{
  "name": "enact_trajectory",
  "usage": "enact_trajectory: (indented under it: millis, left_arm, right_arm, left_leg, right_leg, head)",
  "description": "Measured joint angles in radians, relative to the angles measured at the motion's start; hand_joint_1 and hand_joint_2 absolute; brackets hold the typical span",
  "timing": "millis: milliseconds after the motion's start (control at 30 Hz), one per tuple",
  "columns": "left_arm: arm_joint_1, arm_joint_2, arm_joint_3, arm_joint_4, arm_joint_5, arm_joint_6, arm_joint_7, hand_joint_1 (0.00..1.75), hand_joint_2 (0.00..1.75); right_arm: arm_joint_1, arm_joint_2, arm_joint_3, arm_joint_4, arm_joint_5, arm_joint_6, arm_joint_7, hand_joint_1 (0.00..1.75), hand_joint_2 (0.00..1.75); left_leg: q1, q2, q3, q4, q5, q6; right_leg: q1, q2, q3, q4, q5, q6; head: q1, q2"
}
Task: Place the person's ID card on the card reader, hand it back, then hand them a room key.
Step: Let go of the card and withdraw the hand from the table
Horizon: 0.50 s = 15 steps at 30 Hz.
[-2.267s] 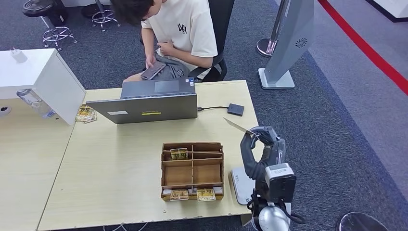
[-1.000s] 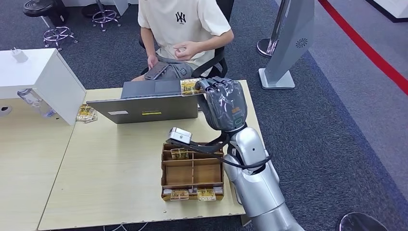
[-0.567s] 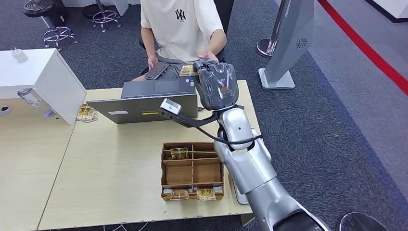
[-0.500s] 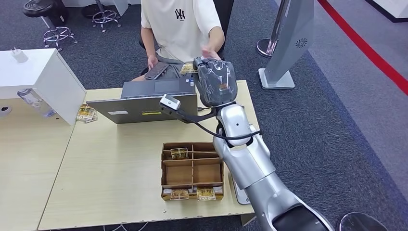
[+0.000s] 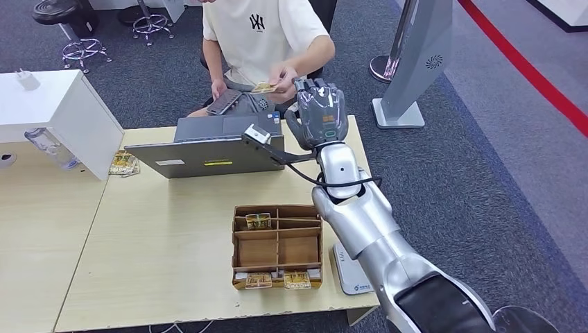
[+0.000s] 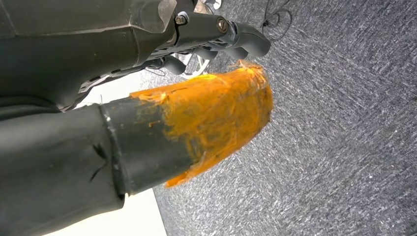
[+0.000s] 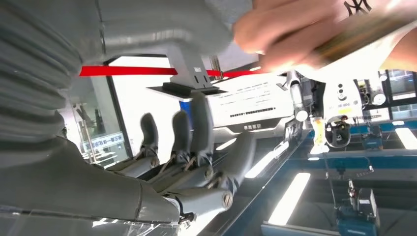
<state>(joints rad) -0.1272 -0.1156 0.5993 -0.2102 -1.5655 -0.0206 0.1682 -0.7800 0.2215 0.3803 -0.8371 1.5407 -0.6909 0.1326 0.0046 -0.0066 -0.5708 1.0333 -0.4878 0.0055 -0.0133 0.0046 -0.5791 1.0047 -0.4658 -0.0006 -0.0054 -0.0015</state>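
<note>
My right hand is raised past the far table edge, in front of the seated person, with its fingers spread and nothing in them. The person's hand pinches the yellowish ID card just left of my hand, apart from it. It appears blurred as the ID card in the right wrist view. The white card reader lies flat at the table's near right corner, partly behind my arm. Room key cards sit in the wooden divider box. Dark fingers of my left hand hang over carpet; their pose is unclear.
An open grey laptop stands at the table's far edge, just left of my forearm. A white cabinet and a plastic bottle are at the left. A grey kiosk stand stands on the carpet to the right.
My right arm swung up from beside the card reader and carried the card over the laptop to the person. The person took the card, and my hand now stands spread and empty.
</note>
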Motion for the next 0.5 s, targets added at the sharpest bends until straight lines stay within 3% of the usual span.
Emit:
enact_trajectory:
  millis: [133, 267, 367, 500]
  left_arm:
    - [0.002, 0.0, 0.0, 0.0, 0.003, 0.003, 0.0, 0.0, 0.0]
    - [0.006, 0.0, 0.0, 0.0, 0.016, 0.014, 0.0, 0.0, 0.0]
    - [0.016, 0.0, 0.002, 0.0, 0.038, 0.035, -0.003, 0.0, 0.0]
    - [0.036, 0.0, 0.01, 0.0, 0.061, 0.061, -0.019, 0.0, 0.0]
  right_arm:
    - [0.042, -0.001, -0.011, -0.051, -0.053, 0.0, -0.089, 0.0, 0.0]
    - [0.124, 0.03, -0.072, -0.143, -0.197, 0.0, -0.307, 0.0, 0.0]
    - [0.201, 0.064, -0.1, -0.21, -0.548, 0.061, -0.496, 0.0, 0.0]
    - [0.322, 0.065, -0.021, -0.346, -1.169, 0.308, -0.555, 0.0, 0.0]
  left_leg:
    - [0.0, 0.0, 0.0, 0.0, 0.0, 0.0]
    - [0.0, 0.0, 0.0, 0.0, 0.0, 0.0]
    - [0.001, 0.0, 0.0, 0.0, -0.001, 0.0]
    - [0.001, 0.0, -0.001, -0.001, -0.001, 0.0]
  right_leg:
    - [0.0, 0.0, 0.0, 0.0, 0.0, 0.0]
    - [0.0, 0.0, 0.0, 0.0, -0.001, 0.0]
    - [0.0, 0.0, 0.0, 0.0, -0.001, 0.0]
    - [0.0, 0.0, -0.002, 0.0, -0.001, 0.0]
  head:
    - [0.0, 0.0]
    - [0.0, 0.0]
    - [0.0, 0.0]
    - [0.0, 0.0]
